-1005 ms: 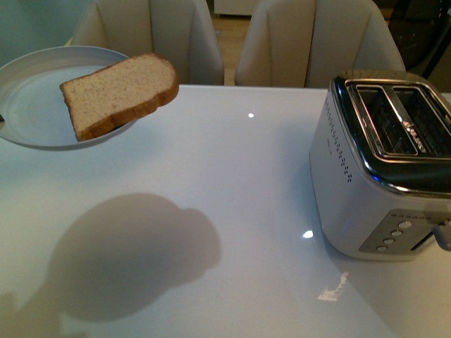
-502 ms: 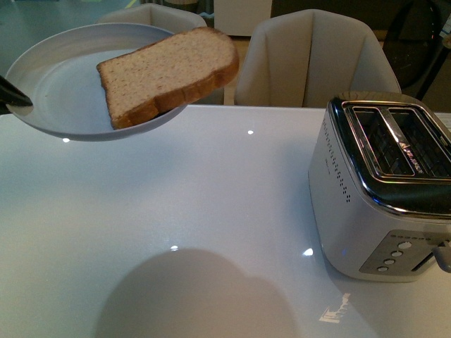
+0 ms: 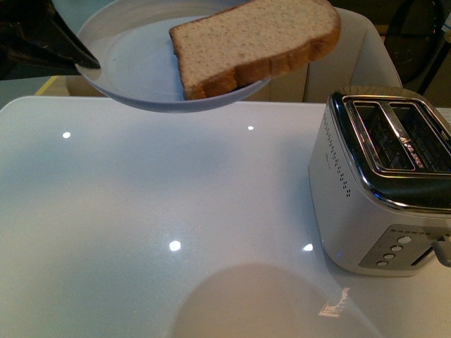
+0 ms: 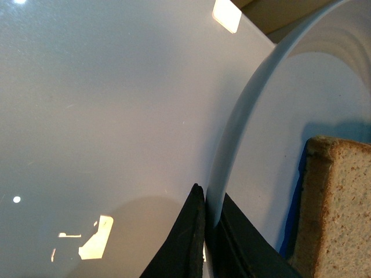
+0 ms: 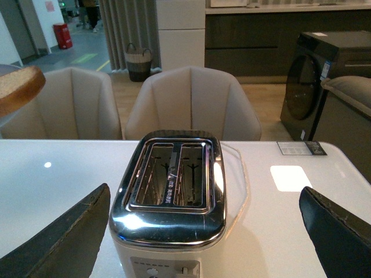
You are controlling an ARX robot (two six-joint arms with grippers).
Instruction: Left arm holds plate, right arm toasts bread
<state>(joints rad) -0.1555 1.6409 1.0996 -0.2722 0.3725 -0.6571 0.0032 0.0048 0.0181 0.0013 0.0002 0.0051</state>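
Note:
A pale blue-grey plate (image 3: 134,53) hangs in the air above the table's far left part, tilted a little. My left gripper (image 3: 83,60) is shut on its left rim. One slice of brown bread (image 3: 254,39) lies on the plate, its rounded end jutting past the right rim. The left wrist view shows the black fingers (image 4: 191,231) pinching the plate's rim (image 4: 232,139), with the bread (image 4: 336,208) beside them. My right gripper (image 5: 204,191) is open, its fingers wide apart on either side of the toaster (image 5: 168,231). Both toaster slots look empty.
The silver two-slot toaster (image 3: 352,197) stands at the right of the glossy white table (image 3: 176,197). Two beige chairs (image 5: 191,104) stand behind the table. A dark appliance (image 5: 324,75) sits further back on the right.
The plate with the bread has risen and moved right, toward the toaster. The left gripper has come further into the front view. The toaster has not moved.

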